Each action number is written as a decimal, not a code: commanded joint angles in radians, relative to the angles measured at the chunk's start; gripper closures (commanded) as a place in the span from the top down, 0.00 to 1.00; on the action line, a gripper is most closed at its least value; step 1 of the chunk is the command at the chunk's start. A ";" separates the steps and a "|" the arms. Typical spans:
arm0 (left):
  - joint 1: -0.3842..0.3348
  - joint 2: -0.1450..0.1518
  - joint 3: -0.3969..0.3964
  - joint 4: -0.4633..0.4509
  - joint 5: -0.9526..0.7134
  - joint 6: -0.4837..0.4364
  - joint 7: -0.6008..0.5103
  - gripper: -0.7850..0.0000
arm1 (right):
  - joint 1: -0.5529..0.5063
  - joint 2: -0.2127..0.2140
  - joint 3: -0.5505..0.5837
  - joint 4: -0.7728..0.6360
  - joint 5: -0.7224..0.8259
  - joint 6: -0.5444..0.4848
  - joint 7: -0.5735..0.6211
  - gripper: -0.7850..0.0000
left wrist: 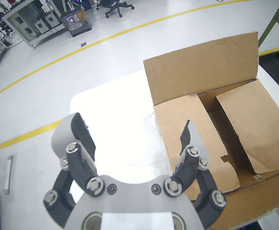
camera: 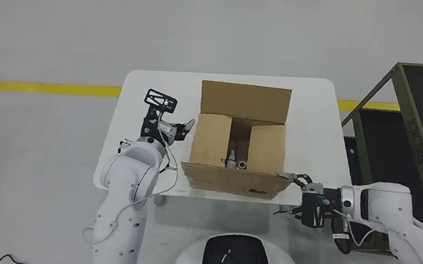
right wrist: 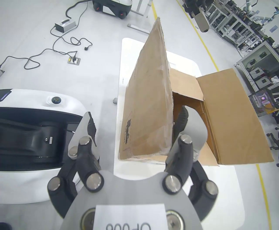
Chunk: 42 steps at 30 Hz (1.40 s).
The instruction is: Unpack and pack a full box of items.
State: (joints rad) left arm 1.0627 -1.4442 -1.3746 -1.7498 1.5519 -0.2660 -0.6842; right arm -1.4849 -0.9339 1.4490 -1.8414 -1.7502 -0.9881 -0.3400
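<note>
The right tool [right wrist: 136,113] gapes wide and grips nothing, its fingers either side of the upright near flap [right wrist: 148,104] of the box [right wrist: 228,113]; contact cannot be judged. The left tool [left wrist: 133,122], equally wide and empty, hangs over the bare surface [left wrist: 113,104] just beside the box's left wall. The box sits at the surface's near edge. From above, two inner flaps [camera: 210,138] hide most of the contents; a pale item [camera: 233,160] shows in the gap, too small to identify.

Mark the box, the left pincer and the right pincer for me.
box [camera: 246,100], top view, far flap.
left pincer [left wrist: 131,121], left wrist view, midway between its fingertips.
right pincer [right wrist: 136,113], right wrist view, midway between its fingertips.
</note>
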 commanded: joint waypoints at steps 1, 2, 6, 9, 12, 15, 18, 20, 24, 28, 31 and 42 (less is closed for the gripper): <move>0.000 0.000 0.000 0.000 0.000 0.000 0.000 1.00 | -0.004 0.002 -0.001 0.000 -0.005 -0.005 -0.010 0.74; 0.000 0.000 0.000 0.000 0.000 0.000 0.000 1.00 | -0.007 0.004 -0.001 0.002 -0.008 -0.009 -0.018 0.72; 0.000 0.000 0.000 0.000 0.000 0.000 0.000 1.00 | -0.015 0.010 -0.005 0.010 -0.031 -0.014 -0.040 0.59; 0.000 0.000 0.000 0.000 0.000 0.000 0.000 1.00 | -0.019 0.013 -0.012 0.014 -0.043 -0.014 -0.050 0.41; 0.000 0.000 0.000 0.000 0.000 0.000 0.000 1.00 | -0.023 0.015 -0.019 0.022 -0.052 -0.008 -0.053 0.27; 0.000 0.000 0.000 0.000 0.000 0.000 0.000 1.00 | -0.020 0.018 -0.031 0.030 -0.071 -0.001 -0.036 0.14; 0.000 0.000 0.000 0.000 0.000 0.000 0.000 1.00 | -0.016 0.018 -0.045 0.036 -0.080 0.010 -0.018 0.11; 0.000 0.000 0.000 0.000 0.000 0.000 0.000 1.00 | -0.013 0.018 -0.053 0.037 -0.083 0.019 -0.008 0.10; 0.000 0.000 0.000 0.000 0.000 0.000 0.000 1.00 | -0.009 0.020 -0.066 0.035 -0.094 0.028 0.013 0.05; 0.000 0.000 0.000 0.000 0.000 0.000 0.000 1.00 | -0.004 0.021 -0.080 0.038 -0.101 0.037 0.032 0.00; 0.000 0.000 0.000 0.000 0.000 0.000 0.000 1.00 | 0.001 0.022 -0.087 0.037 -0.107 0.044 0.049 0.00; 0.000 0.000 0.000 0.000 0.000 0.000 0.000 1.00 | 0.004 0.029 -0.106 0.025 -0.122 0.043 0.059 0.89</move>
State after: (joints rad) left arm 1.0627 -1.4442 -1.3746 -1.7498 1.5519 -0.2660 -0.6842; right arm -1.4799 -0.9061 1.3425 -1.8154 -1.8733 -0.9437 -0.2782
